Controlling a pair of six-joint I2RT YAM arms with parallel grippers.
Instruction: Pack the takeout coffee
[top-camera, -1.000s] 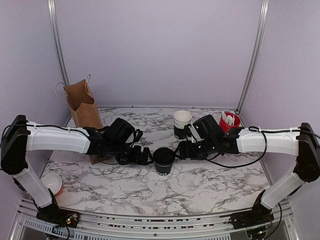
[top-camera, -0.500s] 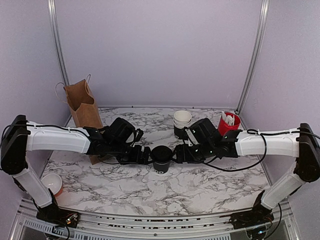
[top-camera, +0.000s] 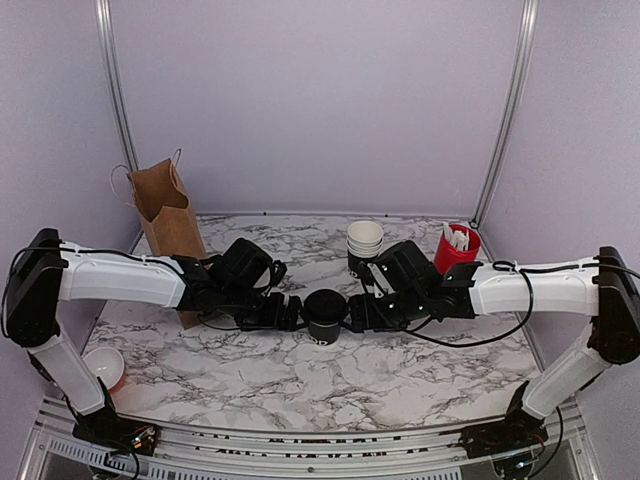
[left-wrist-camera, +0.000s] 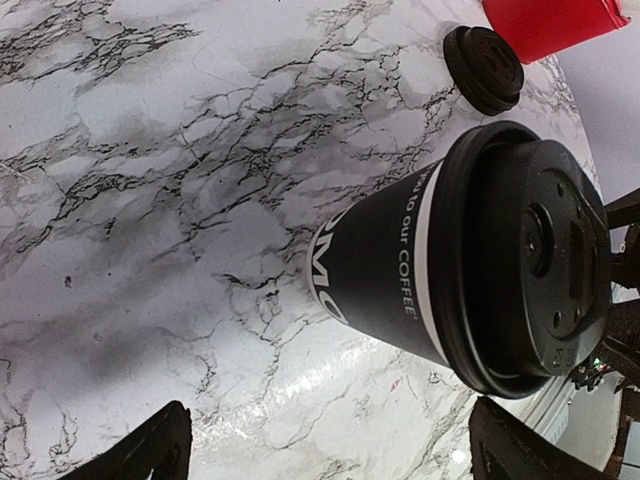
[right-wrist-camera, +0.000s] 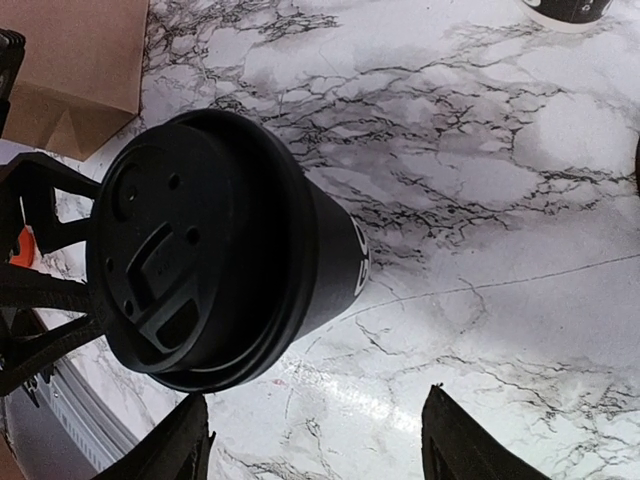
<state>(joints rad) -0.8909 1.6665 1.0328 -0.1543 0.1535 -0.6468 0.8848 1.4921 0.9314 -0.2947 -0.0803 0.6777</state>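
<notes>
The takeout coffee (top-camera: 325, 316) is a small black paper cup with its black lid on, standing upright in the middle of the marble table (top-camera: 400, 380). My left gripper (top-camera: 294, 312) is just left of it, and my right gripper (top-camera: 353, 312) is just right of it. In the left wrist view the cup (left-wrist-camera: 400, 270) stands ahead of my open, empty gripper (left-wrist-camera: 330, 445). In the right wrist view the cup (right-wrist-camera: 230, 250) also stands ahead of my open, empty gripper (right-wrist-camera: 315, 440). The brown paper bag (top-camera: 165, 212) stands open at the back left.
A stack of white-rimmed nested cups (top-camera: 364, 244) and a red cup with white sticks (top-camera: 456, 246) stand at the back right. A spare black lid (left-wrist-camera: 483, 67) lies near the red cup. A small red and white bowl (top-camera: 103, 366) sits at the front left.
My right gripper has moved left and down, closer to the cup's right side. The cup has shifted slightly to the left. My left gripper has barely moved.
</notes>
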